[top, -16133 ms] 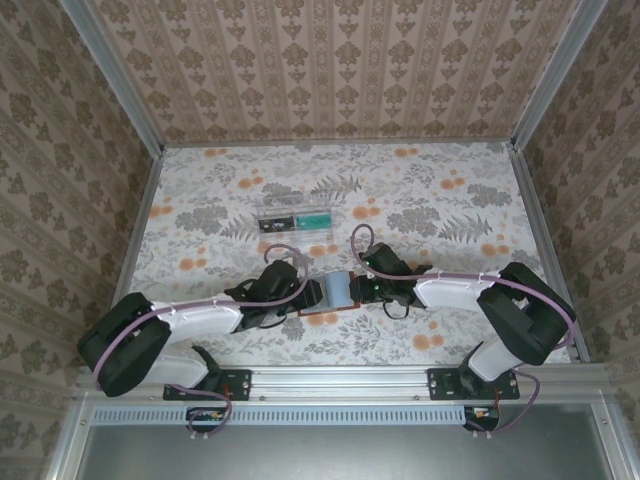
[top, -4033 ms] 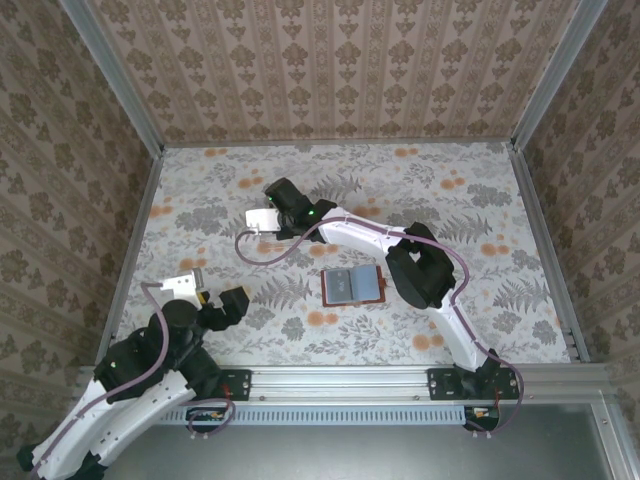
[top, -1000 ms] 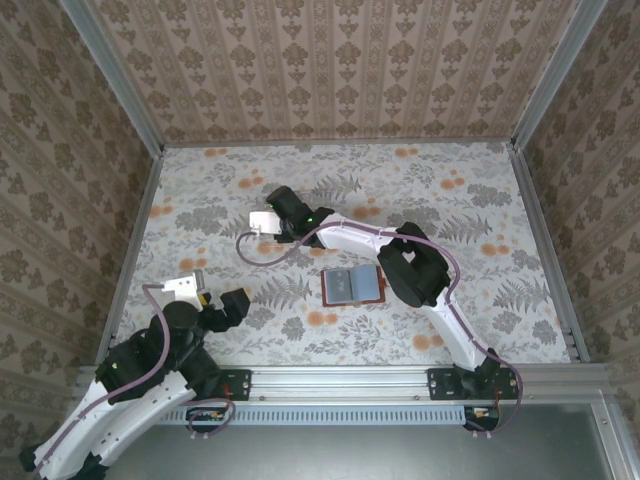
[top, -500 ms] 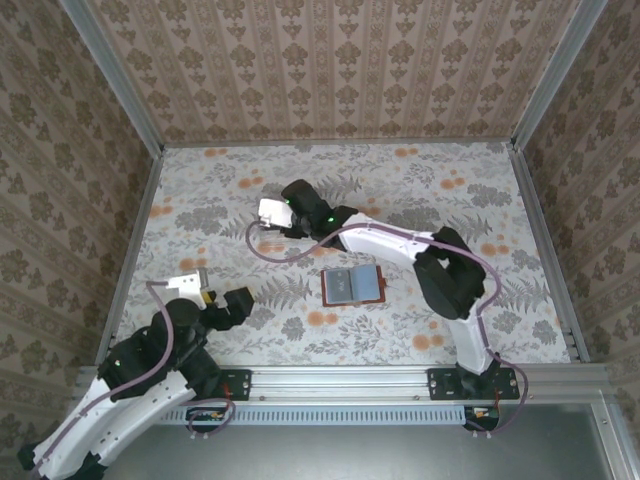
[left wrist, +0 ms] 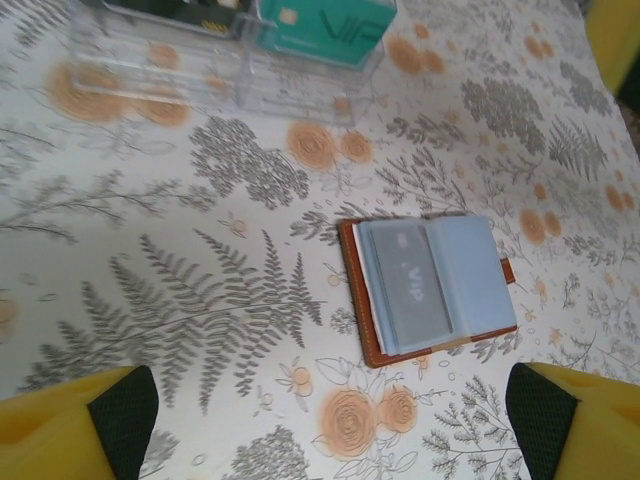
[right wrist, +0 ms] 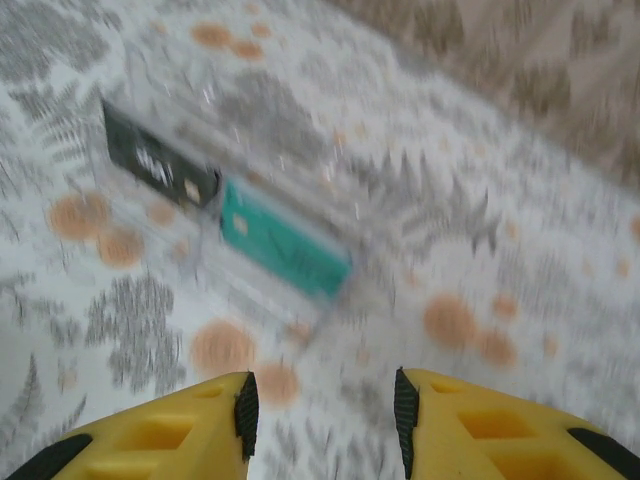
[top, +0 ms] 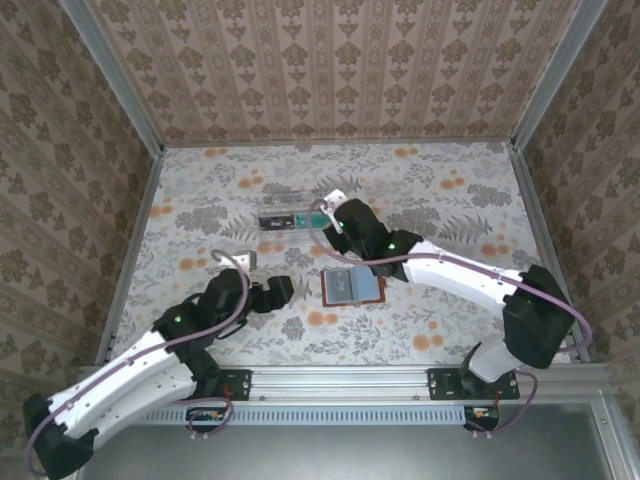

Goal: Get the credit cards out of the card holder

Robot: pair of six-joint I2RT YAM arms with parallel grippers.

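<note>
**Position of the task items**

- The card holder (left wrist: 425, 290) lies opened flat on the table (left wrist: 150, 250).
- In the left wrist view it sits ahead of the left gripper (left wrist: 330, 408), inside the span of the two fingers and nearer the right-hand one.
- In the top view it lies just to the right of that gripper, near it but apart.
- The right gripper (right wrist: 322, 410) is on the far side of the card holder, beside the right end of the clear tray (left wrist: 200, 70). In the right wrist view the tray lies ahead of its fingers.
- A teal-green card (left wrist: 320, 22) and a dark card (right wrist: 158, 160) lie end to end in the tray.
- A grey card (left wrist: 403, 285) lies on the left half of the card holder.

**End-effector state**

- Left gripper: spread wide, with one finger at each lower corner of its view and bare table between them.
- Right gripper: jaws partly apart, with table between the tips.

**Materials and shapes**

- Card holder: a brown leather rectangle with blue-grey pockets inside and a small brown tab on its right edge.
- Cards: thin flat rectangles. The grey one has pale lettering and the teal-green one has a small light chip mark.
- Tray: transparent, rectangular and low-walled.
- Fingers: yellow bodies with black pads (left wrist: 122, 410).
- Table: covered with a floral print of grey ferns and orange roses.
- The right wrist view is motion-blurred, so fine detail there cannot be read.
</note>
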